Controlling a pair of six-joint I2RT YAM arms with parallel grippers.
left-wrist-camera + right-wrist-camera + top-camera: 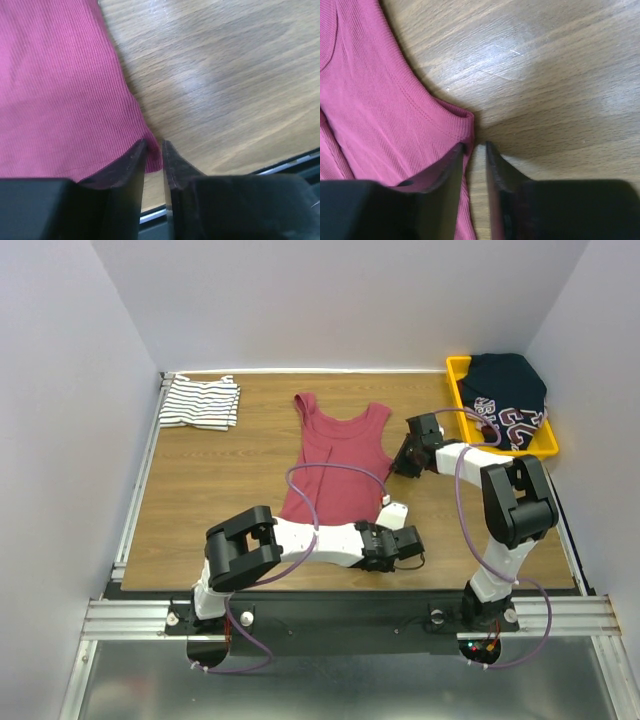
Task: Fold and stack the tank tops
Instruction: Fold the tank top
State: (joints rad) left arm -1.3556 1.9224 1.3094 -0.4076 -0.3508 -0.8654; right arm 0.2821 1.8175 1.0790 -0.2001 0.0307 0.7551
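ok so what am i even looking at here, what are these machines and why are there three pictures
These are two robot arms bolted to the near edge of a wooden table. The wide picture comes from a fixed camera above and behind them. The two close-ups come from a camera on each wrist, looking past that arm's two dark fingers.

A maroon tank top lies on the table with its left side folded inward. A striped tank top sits at the far left corner and looks folded. A yellow tray at the far right holds a dark blue cloth item.

The left end effector is at a bottom corner of the maroon tank top. The right end effector is at its side edge, just under an armhole. Both pairs of jaws stand narrowly apart with the cloth's edge in the gap, and neither is clamped on it yet.
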